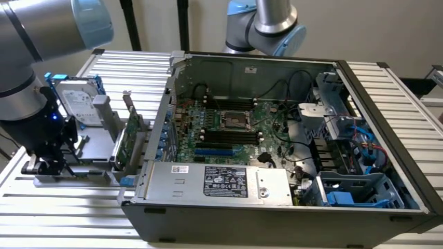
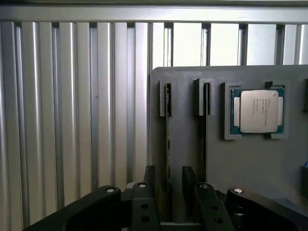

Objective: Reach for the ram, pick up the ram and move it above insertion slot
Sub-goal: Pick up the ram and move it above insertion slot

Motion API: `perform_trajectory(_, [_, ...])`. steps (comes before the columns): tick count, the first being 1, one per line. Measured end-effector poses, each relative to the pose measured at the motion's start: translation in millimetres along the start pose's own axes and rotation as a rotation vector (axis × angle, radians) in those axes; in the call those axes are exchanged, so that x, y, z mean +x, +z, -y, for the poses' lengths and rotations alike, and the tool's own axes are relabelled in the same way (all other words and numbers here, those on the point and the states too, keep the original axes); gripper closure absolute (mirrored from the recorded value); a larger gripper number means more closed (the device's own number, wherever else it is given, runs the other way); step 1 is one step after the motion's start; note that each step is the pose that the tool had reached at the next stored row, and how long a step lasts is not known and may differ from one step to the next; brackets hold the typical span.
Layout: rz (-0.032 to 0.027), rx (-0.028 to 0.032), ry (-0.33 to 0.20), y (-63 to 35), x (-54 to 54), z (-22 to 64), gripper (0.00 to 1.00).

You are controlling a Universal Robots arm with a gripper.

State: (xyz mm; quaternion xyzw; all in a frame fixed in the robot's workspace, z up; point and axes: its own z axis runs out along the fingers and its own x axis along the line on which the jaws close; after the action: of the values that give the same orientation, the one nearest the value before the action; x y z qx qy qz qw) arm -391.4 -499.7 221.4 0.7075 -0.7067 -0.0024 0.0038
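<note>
Wrist view: gripper (image 2: 168,185) jaws apart, straddling ram (image 2: 167,139) in gray holder (image 2: 250,168) (reach done), not gripped or lifted yet

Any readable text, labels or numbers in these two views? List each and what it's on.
No text can be read in either view.
Black label on the power supply: print and marks, too small.
White sticker beside it: too small.
Hard drive label: blurred.
CPU lid, wrist view: faint lines, unreadable.
</note>
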Motion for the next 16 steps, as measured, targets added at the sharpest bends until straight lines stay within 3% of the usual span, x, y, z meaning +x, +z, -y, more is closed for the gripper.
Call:
perform_trajectory(7, [0.0015, 0.0023, -0.004, 12.0, 0.1, -2.8, 0.64])
perform_trajectory(13, [0.0069, 0.0038, -0.014, 17.5, -0.1, -4.1, 0.64])
perform_trajectory(16, [0.007, 0.0035, -0.029, 19.1, -0.9, -4.4, 0.64])
